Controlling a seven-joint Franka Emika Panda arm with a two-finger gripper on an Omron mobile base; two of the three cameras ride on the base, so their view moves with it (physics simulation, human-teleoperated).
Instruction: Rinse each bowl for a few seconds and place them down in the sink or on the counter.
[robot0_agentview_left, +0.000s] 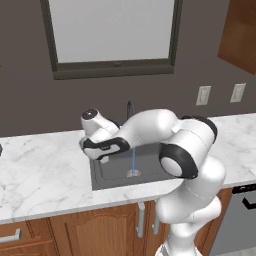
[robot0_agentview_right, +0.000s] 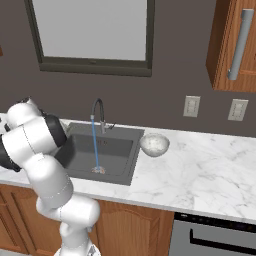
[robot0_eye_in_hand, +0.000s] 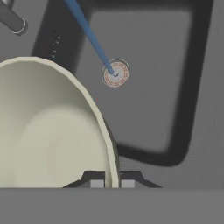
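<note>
My gripper (robot0_eye_in_hand: 112, 181) is shut on the rim of the olive-beige bowl (robot0_eye_in_hand: 48, 131), one fingertip on each side of the thin wall. The bowl's pale cream inside faces the hand camera. It hangs over the dark sink (robot0_eye_in_hand: 166, 96), to one side of the blue water stream (robot0_eye_in_hand: 89, 33), which falls clear of the rim onto the round drain (robot0_eye_in_hand: 116, 73). In the left base view my hand hangs over the left part of the sink (robot0_agentview_left: 112, 177). The whitish marbled bowl (robot0_agentview_right: 154, 144) sits upright on the counter (robot0_agentview_right: 200, 170), just right of the sink (robot0_agentview_right: 80, 150).
The slim dark faucet (robot0_agentview_right: 98, 110) arches over the basin's back edge, and water (robot0_agentview_right: 94, 142) runs from it. A window and dark wall stand behind the sink. Wooden cabinets hang at the upper right. White marble counter (robot0_agentview_left: 40, 175) stretches left of the basin.
</note>
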